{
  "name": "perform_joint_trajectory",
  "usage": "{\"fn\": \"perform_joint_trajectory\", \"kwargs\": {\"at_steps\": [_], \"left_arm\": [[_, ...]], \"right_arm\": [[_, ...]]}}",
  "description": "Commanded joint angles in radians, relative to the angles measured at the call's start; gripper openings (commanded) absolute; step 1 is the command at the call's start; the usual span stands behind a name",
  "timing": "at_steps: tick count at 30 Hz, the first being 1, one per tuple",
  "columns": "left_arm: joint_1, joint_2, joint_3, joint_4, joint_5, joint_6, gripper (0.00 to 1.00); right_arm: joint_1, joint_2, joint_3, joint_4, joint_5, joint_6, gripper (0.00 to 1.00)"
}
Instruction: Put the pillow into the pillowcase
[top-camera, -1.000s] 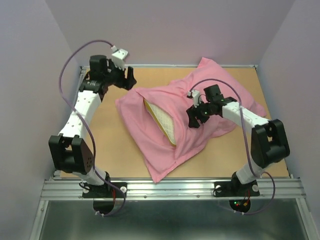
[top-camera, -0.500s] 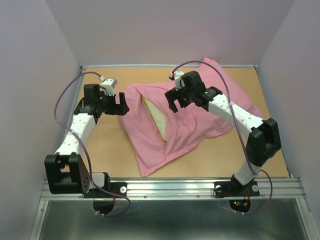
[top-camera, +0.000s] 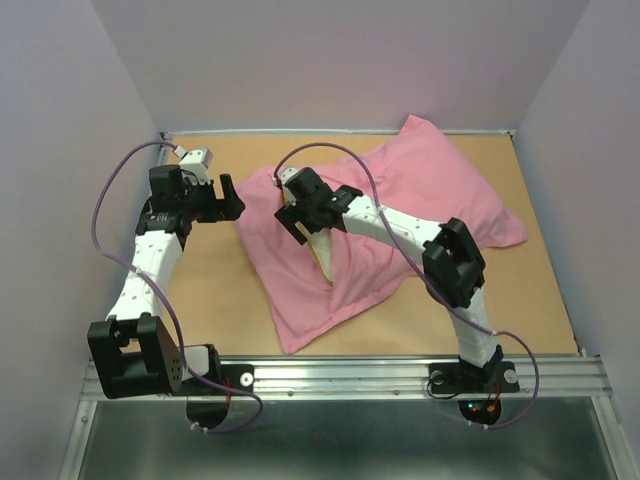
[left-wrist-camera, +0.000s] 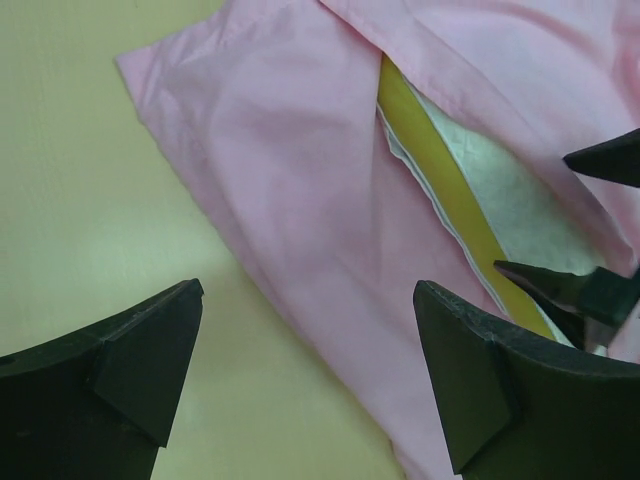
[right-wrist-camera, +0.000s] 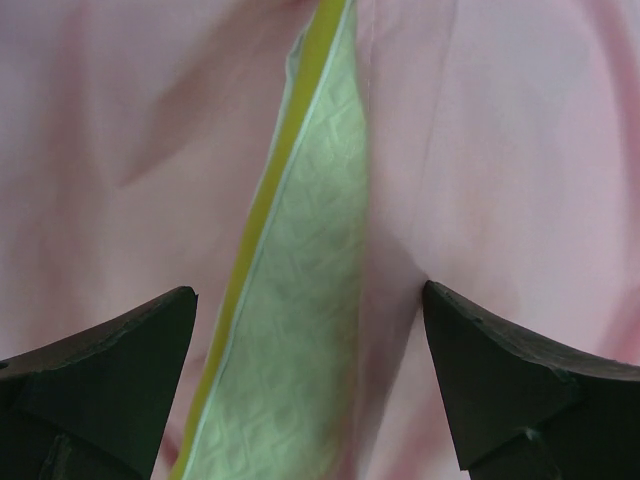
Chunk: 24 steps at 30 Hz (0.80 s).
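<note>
The pink pillowcase lies bulging across the middle of the table, with most of the pillow inside it. A narrow wedge of the cream pillow with its yellow band shows through the open slit. My right gripper is open and hovers right over that slit. In the right wrist view the dimpled pillow lies between its jaws, with pillowcase on both sides. My left gripper is open and empty just left of the pillowcase's left edge. Its wrist view shows pink cloth, the pillow's yellow band and my right fingertips.
The tan table is walled by lilac panels on three sides. A metal rail runs along the near edge. The pillowcase's loose flap reaches toward the near side. The right arm stretches across the pillowcase.
My right gripper has swung left across the pillowcase to the open slit. My left gripper has come nearer from the back left corner. The pillowcase has shifted slightly left.
</note>
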Motion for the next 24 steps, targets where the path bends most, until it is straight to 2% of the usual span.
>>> {"fn": "perform_joint_trajectory", "kwargs": {"at_steps": [1,6,7,8,10,11,12,13,19,24], "left_arm": [[0.015,-0.027,-0.012,0.073,-0.037,-0.032,0.99],[0.017,-0.025,-0.039,0.089,-0.021,-0.049,0.99],[0.017,-0.027,-0.052,0.098,-0.007,-0.047,0.99],[0.017,-0.038,-0.064,0.119,0.021,-0.044,0.98],[0.015,-0.062,-0.122,0.147,0.044,-0.044,0.92],[0.015,-0.068,-0.142,0.158,0.044,-0.044,0.92],[0.014,-0.074,-0.173,0.171,0.044,-0.044,0.92],[0.011,-0.073,-0.185,0.175,0.044,-0.044,0.92],[-0.020,-0.016,-0.256,0.225,0.044,-0.044,0.92],[-0.100,0.056,-0.282,0.398,0.044,-0.044,0.92]], "right_arm": [[0.001,0.044,0.068,-0.062,0.097,0.027,1.00],[0.000,0.190,0.019,-0.062,0.217,0.006,1.00],[0.000,0.204,0.003,-0.057,0.212,0.007,0.97],[-0.002,0.218,-0.018,-0.045,0.188,0.013,0.75],[-0.011,0.227,-0.026,-0.042,0.145,0.041,0.51],[-0.016,0.216,-0.026,-0.040,0.087,0.064,0.38],[-0.022,0.201,-0.024,-0.037,0.066,0.070,0.08],[-0.025,0.161,-0.021,-0.028,0.045,0.071,0.01],[-0.104,-0.029,-0.021,0.009,-0.186,0.075,0.01],[-0.161,-0.115,-0.041,0.018,-0.344,0.075,0.01]]}}
